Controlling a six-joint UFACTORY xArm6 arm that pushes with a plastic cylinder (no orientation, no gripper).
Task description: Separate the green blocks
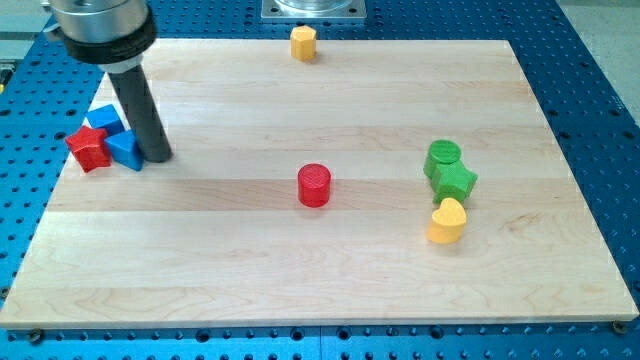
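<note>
A green cylinder (442,157) and a green star-shaped block (456,181) touch each other at the view's right, the star just below the cylinder. My tip (157,156) rests on the board at the view's left, far from the green blocks. It stands right beside a blue block (125,149).
A yellow heart-shaped block (447,221) lies just below the green star. A red cylinder (314,185) stands mid-board. A red star (89,148) and another blue block (104,118) sit by my tip. A yellow block (303,43) is at the top edge.
</note>
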